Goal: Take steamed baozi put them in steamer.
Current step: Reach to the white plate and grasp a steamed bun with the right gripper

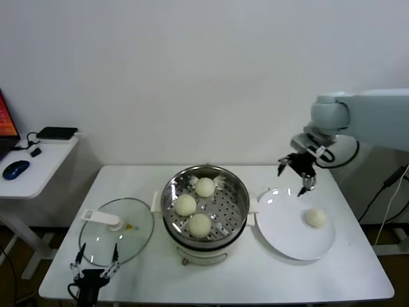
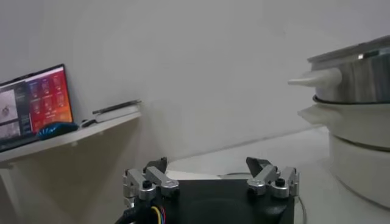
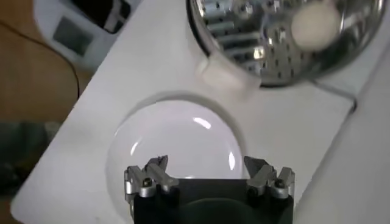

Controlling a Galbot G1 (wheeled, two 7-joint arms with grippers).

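The steamer (image 1: 238, 192), a shiny perforated steel basket on a white base, stands mid-table with three steamed baozi inside (image 1: 205, 187) (image 1: 185, 204) (image 1: 199, 224). Another off-white baozi (image 1: 315, 217) lies on the white plate (image 1: 281, 230) to its right. My right gripper (image 1: 293, 179) hangs open and empty above the plate's far rim, behind that bun. Its wrist view shows the plate (image 3: 177, 134) under the open gripper (image 3: 207, 167), and the steamer (image 3: 244, 24) beyond with one baozi (image 3: 315, 24). My left gripper (image 1: 96, 259) is parked open at the table's front left.
A glass lid (image 1: 131, 246) with a white handle lies left of the steamer, just beyond the left gripper (image 2: 208, 170). A side desk (image 1: 38, 166) with a mouse and a dark device stands at the far left; a laptop (image 2: 33, 103) sits on it.
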